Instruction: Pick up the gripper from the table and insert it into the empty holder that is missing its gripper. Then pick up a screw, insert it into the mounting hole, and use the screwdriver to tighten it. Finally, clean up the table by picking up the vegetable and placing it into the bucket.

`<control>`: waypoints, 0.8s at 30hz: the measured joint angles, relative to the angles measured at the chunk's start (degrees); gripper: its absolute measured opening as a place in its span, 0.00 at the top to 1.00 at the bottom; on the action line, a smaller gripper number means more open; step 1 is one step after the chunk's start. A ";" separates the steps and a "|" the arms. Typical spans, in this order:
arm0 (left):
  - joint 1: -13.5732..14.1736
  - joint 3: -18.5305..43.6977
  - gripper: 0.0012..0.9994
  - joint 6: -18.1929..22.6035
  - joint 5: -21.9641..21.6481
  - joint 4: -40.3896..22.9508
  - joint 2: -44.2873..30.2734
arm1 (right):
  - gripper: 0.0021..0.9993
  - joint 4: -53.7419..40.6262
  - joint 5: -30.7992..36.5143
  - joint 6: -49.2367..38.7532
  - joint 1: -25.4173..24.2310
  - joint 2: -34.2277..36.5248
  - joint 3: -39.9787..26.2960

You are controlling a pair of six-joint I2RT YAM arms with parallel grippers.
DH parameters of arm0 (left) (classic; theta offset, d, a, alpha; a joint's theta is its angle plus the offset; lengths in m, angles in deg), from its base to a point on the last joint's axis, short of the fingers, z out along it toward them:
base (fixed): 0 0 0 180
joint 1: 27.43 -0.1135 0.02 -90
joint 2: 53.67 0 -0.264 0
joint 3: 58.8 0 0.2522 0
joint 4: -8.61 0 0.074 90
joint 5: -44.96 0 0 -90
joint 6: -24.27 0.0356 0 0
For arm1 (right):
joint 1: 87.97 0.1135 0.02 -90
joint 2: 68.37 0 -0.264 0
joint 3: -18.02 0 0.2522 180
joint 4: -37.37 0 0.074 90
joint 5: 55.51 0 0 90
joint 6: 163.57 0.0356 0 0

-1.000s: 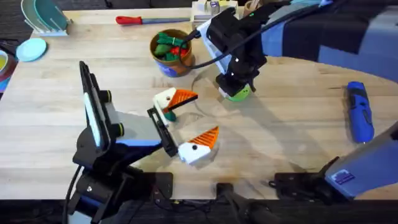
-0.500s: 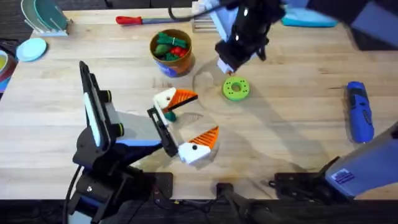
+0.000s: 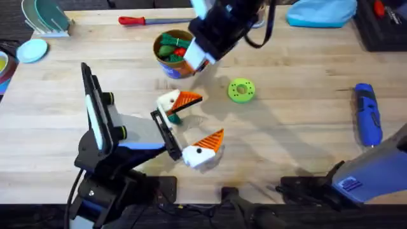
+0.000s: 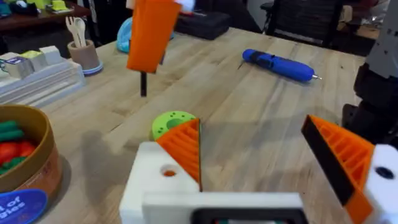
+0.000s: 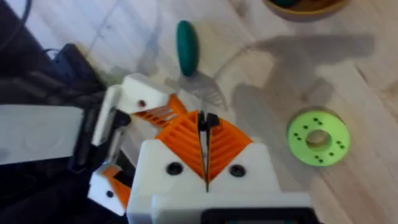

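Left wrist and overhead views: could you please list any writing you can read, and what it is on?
On the bucket: white letters on its blue band, cut off, with "of" and "gies" readable.
On the right arm's base: a blue label, too small to read.
No other text is legible.

White pincer [image 5: 206,134] blocks, orange ribbed pads [image 5: 183,140], dark screws, black arms

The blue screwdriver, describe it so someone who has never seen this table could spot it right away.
Start at the wooden table and go to its right edge. The screwdriver lies flat there, alone, well right of the green ring-shaped disc. It is fat, blue and pen-shaped with a thin metal bit, unlike the slim red-handled screwdriver at the far edge.
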 joint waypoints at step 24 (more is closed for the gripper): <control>0.00 0.00 0.01 0.00 -0.02 0.00 0.00 | 1.00 2.07 -2.11 -0.08 6.88 0.01 -0.01</control>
